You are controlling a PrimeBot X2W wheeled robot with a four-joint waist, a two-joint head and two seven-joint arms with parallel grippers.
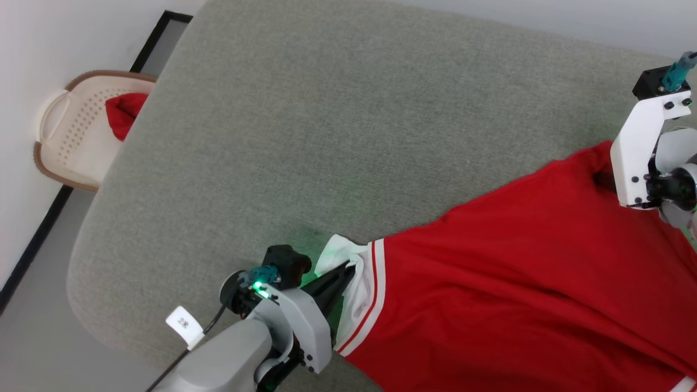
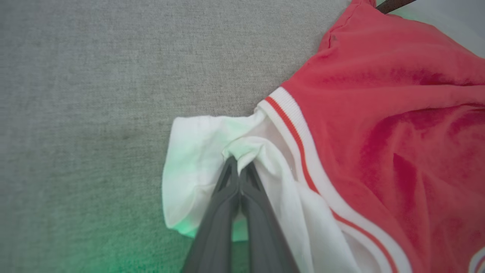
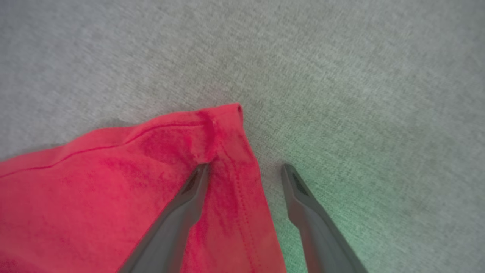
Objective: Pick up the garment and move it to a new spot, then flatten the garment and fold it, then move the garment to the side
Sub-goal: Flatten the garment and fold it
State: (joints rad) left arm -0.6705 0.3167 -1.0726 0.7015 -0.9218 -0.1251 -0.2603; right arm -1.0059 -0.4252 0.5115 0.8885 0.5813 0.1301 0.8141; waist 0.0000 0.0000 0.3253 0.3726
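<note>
Leftward, bare cushion (image 1: 283,109); garment (image 1: 517,261) sleeve (image 2: 189,170) tight in left gripper (image 2: 238,163), right gripper (image 3: 244,167) wide.

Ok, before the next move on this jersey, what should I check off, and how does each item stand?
1. Left gripper shut on the white sleeve of the garment: ok.
2. Right gripper closed on the red hem corner: not ok; jaws open, one finger on cloth, one on the grey surface.
3. Garment lying flat: not ok; creased, sleeve bunched.
4. Bare surface beyond the garment for spreading: ok.
5. Which face is up: cannot tell.
</note>
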